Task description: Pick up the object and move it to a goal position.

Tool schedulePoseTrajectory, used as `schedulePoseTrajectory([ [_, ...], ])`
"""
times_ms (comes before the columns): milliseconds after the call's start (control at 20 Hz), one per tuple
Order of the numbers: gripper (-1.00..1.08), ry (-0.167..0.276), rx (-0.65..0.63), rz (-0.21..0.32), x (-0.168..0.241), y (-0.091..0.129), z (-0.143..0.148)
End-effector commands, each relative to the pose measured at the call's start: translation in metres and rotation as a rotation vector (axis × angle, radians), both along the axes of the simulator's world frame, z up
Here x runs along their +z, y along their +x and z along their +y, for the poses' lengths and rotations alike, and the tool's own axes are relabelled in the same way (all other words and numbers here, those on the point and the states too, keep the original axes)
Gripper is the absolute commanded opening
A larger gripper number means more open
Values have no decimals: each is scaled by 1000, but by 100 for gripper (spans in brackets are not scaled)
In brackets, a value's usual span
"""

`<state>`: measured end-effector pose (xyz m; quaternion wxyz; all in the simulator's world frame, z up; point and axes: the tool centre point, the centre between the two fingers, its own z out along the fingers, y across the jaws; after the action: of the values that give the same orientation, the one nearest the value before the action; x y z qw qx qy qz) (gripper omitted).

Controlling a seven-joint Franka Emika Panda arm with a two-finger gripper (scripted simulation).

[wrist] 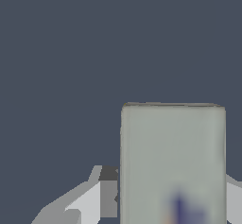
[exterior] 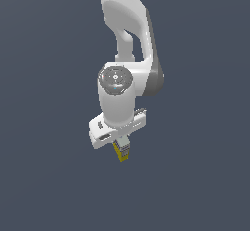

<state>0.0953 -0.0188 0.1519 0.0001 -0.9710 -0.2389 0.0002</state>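
The object [exterior: 121, 153] is a small carton with yellow sides, poking out below the white gripper [exterior: 123, 147] in the exterior view. The fingers are closed against its sides, and it hangs above the dark floor. In the wrist view the object [wrist: 172, 161] fills much of the picture with its whitish-grey face and a blurred blue and red print near the edge. One finger [wrist: 108, 197] presses on one side of it and the other finger [wrist: 234, 199] shows at the picture's border.
The white arm [exterior: 128, 45] reaches down from above in the exterior view. A plain dark grey floor [exterior: 49, 176] surrounds everything. No other object or goal marker shows.
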Motion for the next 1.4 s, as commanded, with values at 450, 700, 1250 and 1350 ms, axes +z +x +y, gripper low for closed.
schedulePoseTrajectory([
  [450, -100, 0, 0, 0, 2, 0, 1],
  [700, -100, 0, 0, 0, 18, 1, 13],
  [1250, -100, -1, 0, 0, 97, 6, 74],
  [1350, -100, -1, 0, 0, 113, 7, 87],
])
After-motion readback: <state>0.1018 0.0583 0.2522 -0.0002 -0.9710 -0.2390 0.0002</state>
